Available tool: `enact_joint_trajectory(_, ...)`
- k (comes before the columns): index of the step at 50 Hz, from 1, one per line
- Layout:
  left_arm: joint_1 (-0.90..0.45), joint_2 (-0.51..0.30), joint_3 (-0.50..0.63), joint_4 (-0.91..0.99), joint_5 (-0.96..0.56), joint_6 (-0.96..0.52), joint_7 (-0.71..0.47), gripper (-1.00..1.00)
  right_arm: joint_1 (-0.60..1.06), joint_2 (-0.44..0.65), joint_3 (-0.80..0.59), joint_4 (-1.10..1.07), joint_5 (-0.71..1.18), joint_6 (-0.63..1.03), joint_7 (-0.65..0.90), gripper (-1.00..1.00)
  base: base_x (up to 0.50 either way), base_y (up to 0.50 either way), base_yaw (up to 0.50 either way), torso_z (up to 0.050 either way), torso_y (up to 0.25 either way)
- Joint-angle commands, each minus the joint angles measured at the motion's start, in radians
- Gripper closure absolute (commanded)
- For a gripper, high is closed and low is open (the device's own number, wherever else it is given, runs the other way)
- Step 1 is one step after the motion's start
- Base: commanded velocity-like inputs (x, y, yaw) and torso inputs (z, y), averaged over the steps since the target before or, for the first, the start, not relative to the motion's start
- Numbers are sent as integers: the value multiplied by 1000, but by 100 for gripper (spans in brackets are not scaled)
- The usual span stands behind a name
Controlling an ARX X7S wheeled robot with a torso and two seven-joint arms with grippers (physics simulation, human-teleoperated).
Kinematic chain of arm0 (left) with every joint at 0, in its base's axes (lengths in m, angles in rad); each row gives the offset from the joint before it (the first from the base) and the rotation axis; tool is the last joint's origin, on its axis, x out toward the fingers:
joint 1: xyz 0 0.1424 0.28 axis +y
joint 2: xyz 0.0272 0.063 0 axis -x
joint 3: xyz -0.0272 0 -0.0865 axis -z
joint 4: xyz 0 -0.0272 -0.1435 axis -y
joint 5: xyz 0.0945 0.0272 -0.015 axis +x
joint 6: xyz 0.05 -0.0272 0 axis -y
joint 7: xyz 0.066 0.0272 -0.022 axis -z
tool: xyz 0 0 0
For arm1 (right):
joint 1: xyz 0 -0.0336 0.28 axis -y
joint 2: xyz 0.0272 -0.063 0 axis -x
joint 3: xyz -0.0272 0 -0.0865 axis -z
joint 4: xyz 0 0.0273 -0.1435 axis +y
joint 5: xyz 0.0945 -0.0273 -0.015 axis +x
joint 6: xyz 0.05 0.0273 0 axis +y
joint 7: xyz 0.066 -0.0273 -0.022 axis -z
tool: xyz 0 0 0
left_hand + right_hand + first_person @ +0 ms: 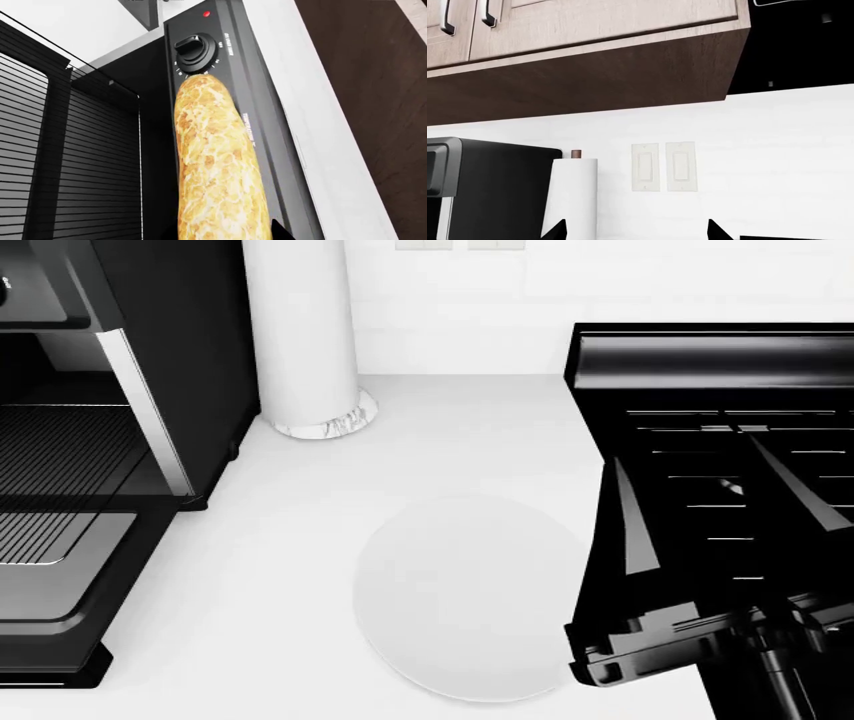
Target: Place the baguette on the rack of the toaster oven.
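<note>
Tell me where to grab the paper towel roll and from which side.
Grip the roll around its middle, across its width, coming in level from the front-right. It stands upright as a plain cylinder; the toaster oven crowds its left and the wall is behind. The open right pincer faces it.

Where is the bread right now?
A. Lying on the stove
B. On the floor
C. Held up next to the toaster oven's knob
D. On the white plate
C: the left wrist view shows the baguette beside the toaster oven knob, while the head view shows the white plate bare.
</note>
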Motion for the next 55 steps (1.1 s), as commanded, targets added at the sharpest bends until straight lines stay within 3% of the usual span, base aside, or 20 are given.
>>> enact_joint_trajectory(1,40,-3,-18,-13,0,12,0,100,-2,1,2,4,1,-4,-3,-100,0,0,0,0,0)
enact_joint_trajectory(55,167,6,-75,-47,16,13,-1,100,-7,-4,11,18,7,-11,-16,-100,0,0,0,0,0)
